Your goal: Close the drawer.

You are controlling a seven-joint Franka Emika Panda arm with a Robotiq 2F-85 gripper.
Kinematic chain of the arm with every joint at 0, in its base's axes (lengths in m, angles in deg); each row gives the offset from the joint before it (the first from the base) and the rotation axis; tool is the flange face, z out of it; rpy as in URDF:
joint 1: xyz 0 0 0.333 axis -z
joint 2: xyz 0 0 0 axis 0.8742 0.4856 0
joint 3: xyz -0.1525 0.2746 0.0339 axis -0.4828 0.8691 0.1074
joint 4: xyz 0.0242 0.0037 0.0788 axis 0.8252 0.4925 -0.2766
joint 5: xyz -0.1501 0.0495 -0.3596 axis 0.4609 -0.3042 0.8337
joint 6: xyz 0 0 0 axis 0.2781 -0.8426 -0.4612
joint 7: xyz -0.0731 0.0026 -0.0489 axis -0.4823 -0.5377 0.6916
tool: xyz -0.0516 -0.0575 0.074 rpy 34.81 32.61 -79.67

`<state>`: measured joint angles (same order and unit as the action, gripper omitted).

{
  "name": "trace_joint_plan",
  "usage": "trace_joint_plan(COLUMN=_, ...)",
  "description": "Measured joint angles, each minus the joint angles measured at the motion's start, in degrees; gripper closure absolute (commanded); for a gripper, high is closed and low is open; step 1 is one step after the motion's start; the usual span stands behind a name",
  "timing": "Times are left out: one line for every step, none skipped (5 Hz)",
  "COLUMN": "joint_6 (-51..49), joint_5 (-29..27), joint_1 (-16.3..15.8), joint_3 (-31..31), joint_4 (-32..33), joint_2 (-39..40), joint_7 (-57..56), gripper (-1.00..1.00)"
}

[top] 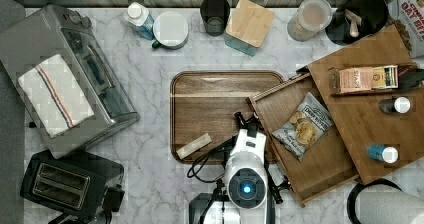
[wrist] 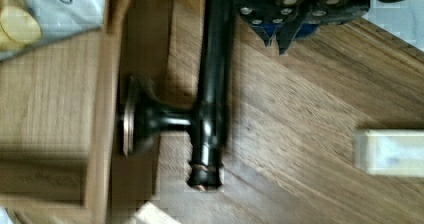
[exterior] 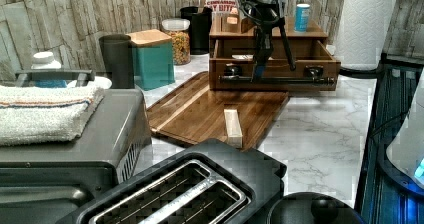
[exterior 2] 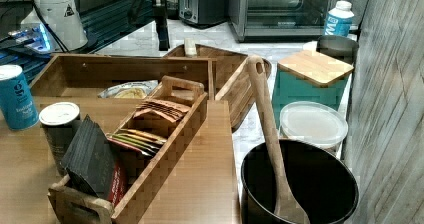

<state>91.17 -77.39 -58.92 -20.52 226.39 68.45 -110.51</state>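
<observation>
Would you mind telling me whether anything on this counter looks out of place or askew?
The shallow brown wooden drawer stands pulled well out of its wooden organiser box, its front overhanging the dark rounded-corner wooden tray. A chip bag lies inside. Nothing looks spilled or damaged.

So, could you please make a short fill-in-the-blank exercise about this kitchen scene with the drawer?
1. The drawer is pulled ____.
2. Inside it lies a bag of ____.
3. The drawer's black bar handle hangs over the wooden ____.
4. On the toaster oven lies a folded ____.

Missing words: open; chips; tray; towel
</observation>
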Motion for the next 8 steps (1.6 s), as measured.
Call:
trace_joint_plan(joint_6=-5.15, joint_5=-3.79, joint_1=0.12, joint_3=-3.09, joint_4=-0.78, joint_2=1.34, joint_7=-2.63, gripper=1.00)
trace_joint_plan(joint_6=-5.71, joint_5=-6.21, joint_1=0.09, joint_3=-4.90, joint_4=-0.78, joint_2=4.31, joint_7=-3.41, gripper=1.00)
trace_joint_plan(joint_6=-5.60, joint_5=-10.07, joint_1=-0.51, joint_3=-4.77, joint_4=-0.78, joint_2=7.73, joint_7=-3.41, gripper=1.00)
trace_joint_plan(joint_6=-5.76, joint_5=-9.18, joint_1=-0.79, joint_3=-3.85, joint_4=-0.78, joint_2=10.24, joint_7=-3.41, gripper=1.00)
trace_joint_plan(joint_6=-8.87, joint_5=-9.10, joint_1=-0.93, joint_3=-3.53, joint_4=-0.90, joint_2=10.04, joint_7=-3.47, gripper=1.00)
trace_joint_plan(joint_6=-12.87, joint_5=-9.12, joint_1=-0.22, joint_3=-3.53, joint_4=-0.90, joint_2=7.86, joint_7=-3.47, gripper=1.00)
trace_joint_plan(joint_6=-12.79, joint_5=-9.46, joint_1=0.01, joint_3=-5.68, joint_4=-1.57, joint_2=6.76, joint_7=-10.13, gripper=1.00)
trace_joint_plan(joint_6=-10.94, joint_5=-14.08, joint_1=-0.09, joint_3=-8.82, joint_4=-3.47, joint_2=8.08, joint_7=-18.24, gripper=1.00)
